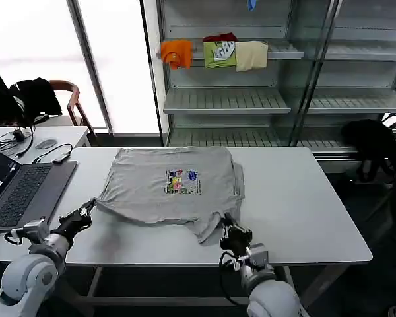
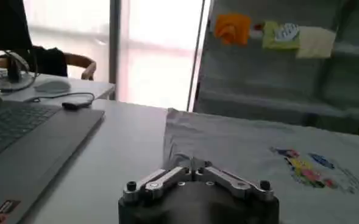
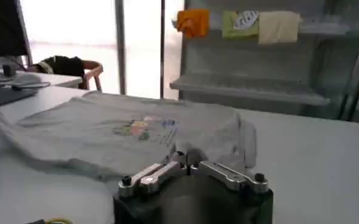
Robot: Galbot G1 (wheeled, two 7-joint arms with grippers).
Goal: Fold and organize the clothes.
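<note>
A light grey short-sleeved shirt with a small multicolour chest print lies mostly flat on the white table, partly folded along its right side. My left gripper is at the shirt's near left corner, shut on the fabric edge, and the cloth is drawn toward it. In the left wrist view the left gripper has its fingers together on the cloth of the shirt. My right gripper is shut on the shirt's near right corner. In the right wrist view it pinches the edge of the shirt.
An open laptop sits on the table's left end, with cables and a mouse on a desk behind it. Shelves behind hold orange, green and cream folded garments. A black garment hangs over a chair. A black bag is at the right.
</note>
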